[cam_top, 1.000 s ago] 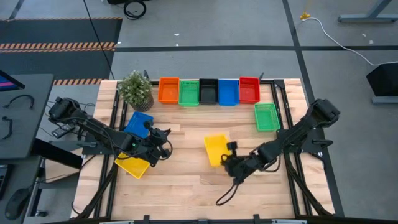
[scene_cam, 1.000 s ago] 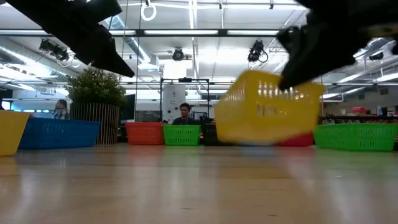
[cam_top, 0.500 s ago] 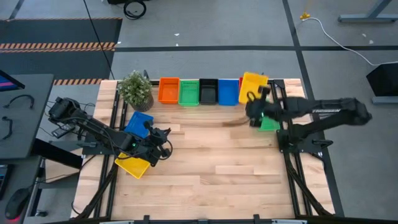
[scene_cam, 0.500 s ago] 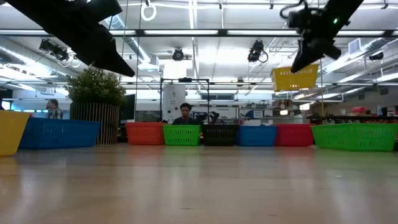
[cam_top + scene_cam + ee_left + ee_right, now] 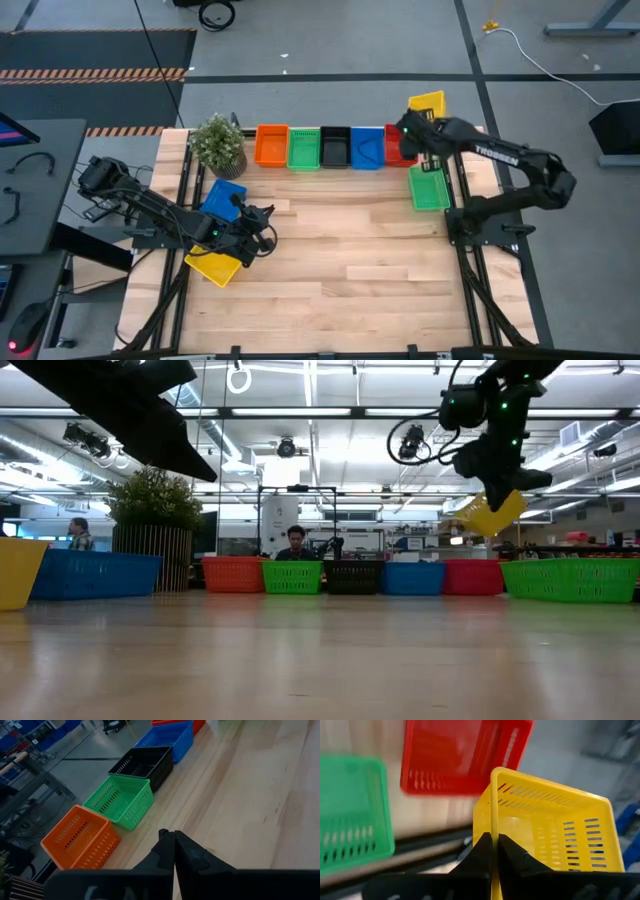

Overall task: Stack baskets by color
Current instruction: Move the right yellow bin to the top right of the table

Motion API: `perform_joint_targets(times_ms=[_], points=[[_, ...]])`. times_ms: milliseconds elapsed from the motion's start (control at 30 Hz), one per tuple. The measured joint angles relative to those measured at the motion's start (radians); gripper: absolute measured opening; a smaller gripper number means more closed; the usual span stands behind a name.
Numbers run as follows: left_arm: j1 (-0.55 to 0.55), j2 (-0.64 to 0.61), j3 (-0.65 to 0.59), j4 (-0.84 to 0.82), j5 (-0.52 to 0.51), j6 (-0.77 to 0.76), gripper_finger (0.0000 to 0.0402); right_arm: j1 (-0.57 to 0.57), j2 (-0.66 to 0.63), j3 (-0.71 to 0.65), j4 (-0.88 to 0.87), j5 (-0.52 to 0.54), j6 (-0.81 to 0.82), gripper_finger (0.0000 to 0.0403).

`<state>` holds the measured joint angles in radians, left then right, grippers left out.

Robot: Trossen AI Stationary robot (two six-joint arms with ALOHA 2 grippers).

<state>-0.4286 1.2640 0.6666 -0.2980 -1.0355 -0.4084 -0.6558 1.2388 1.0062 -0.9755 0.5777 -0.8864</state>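
A yellow basket hangs tilted in the air past the table's far edge, behind the red basket, with my right gripper shut on it. Orange, green, black, blue and red baskets stand in a row along the far edge. Another green basket sits at the right. My left gripper is shut with nothing in it, above the table between a blue basket and a second yellow basket. My right gripper pinches one wall of the yellow basket at its top rim, one finger inside the basket and one outside. The fingers slant down from above. The basket hangs tilted below them, lifted clear of the table and of the other baskets.
A potted plant stands at the far left corner beside the orange basket. Bare wood lies across the table's middle and near side. Dark frame rails run along the table's left and right edges. People sit in the room behind.
My right gripper has swung from the table's middle toward the far right corner and risen, turning as it went. The yellow basket has come up off the table with it and now hangs tilted beyond the row, behind the red basket.
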Motion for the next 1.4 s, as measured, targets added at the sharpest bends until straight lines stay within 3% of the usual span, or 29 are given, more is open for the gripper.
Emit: perform_joint_targets(times_ms=[233,567,967,1233,1400], points=[[0.0,0.0,0.0,0.025,0.0,-0.001,0.002,-0.164,0.105,0.048,-0.198,-0.128,-0.012,0.001],[0.0,0.0,-0.001,0.036,0.0,0.0,0.0009,-0.21,0.202,-0.021,-0.136,-0.226,-0.025,0.001],[0.0,0.0,-0.001,0.04,0.0,0.0,0.0015,-0.208,0.156,-0.183,0.135,-0.302,-0.057,0.001],[0.0,0.0,-0.001,0.054,0.001,0.001,0.0009,-0.213,0.12,-0.208,0.177,-0.323,-0.053,0.0011],[0.0,0.0,-0.001,0.055,0.001,0.0,0.002,-0.226,0.116,-0.208,0.149,-0.325,-0.037,0.0052]])
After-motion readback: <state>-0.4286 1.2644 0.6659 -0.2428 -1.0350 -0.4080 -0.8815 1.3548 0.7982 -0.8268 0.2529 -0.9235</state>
